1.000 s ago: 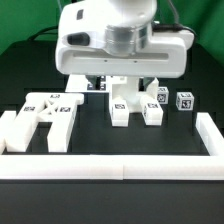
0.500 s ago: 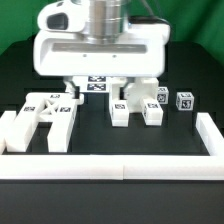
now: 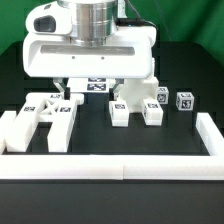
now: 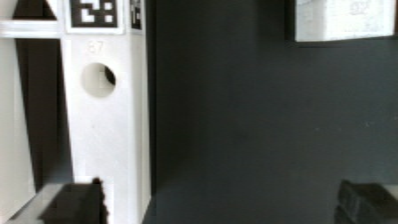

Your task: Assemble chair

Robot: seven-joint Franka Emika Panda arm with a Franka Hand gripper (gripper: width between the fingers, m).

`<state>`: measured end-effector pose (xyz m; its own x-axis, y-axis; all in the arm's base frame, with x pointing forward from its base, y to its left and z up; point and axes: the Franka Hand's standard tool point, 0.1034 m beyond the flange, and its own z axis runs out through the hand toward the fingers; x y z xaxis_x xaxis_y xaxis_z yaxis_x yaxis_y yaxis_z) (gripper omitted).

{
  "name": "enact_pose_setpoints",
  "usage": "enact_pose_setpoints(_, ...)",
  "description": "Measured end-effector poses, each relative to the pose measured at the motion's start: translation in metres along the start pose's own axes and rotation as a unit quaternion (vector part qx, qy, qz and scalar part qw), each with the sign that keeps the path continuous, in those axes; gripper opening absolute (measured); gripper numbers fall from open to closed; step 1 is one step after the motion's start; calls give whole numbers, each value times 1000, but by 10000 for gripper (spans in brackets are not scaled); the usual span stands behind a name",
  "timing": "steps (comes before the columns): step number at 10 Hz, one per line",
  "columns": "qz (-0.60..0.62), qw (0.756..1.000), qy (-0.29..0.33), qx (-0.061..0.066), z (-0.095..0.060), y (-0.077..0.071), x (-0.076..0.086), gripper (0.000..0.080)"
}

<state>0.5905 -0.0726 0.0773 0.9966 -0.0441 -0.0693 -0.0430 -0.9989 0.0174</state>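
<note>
The tool [image 4: 222, 203] hangs wide open and empty above the black bench [image 3: 100, 137]. The chair is partly assembled: a loose cross-braced frame [image 3: 50, 108] at the exterior view's left, two legs joined to an upright seat mid-bench, and two small blocks [image 3: 185, 100] to their right.

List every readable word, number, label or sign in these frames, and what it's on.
No words, brands or numbers can be read anywhere.
The only markings are square black-and-white tags, which are patterns, not text. They sit on the X-braced frame, the leg piece, the small blocks, and the holed panel in the wrist view.
Arm housing: plain white, no marking visible.
</note>
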Motion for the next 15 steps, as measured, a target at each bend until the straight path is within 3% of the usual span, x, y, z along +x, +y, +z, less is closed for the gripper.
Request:
enact_pose_setpoints(2,-31,1000,0,-1,12,31,-4,649)
enact_pose_setpoints(5,-45,999,0,-7,28,50,-3,649)
enact_pose_setpoints(10,-44,999,-1,-6,30,49,-3,649)
enact_pose_setpoints(12,-41,999,-6,-8,39,49,-1,649)
enact_pose_setpoints(15,-39,999,-6,-13,50,55,24,649)
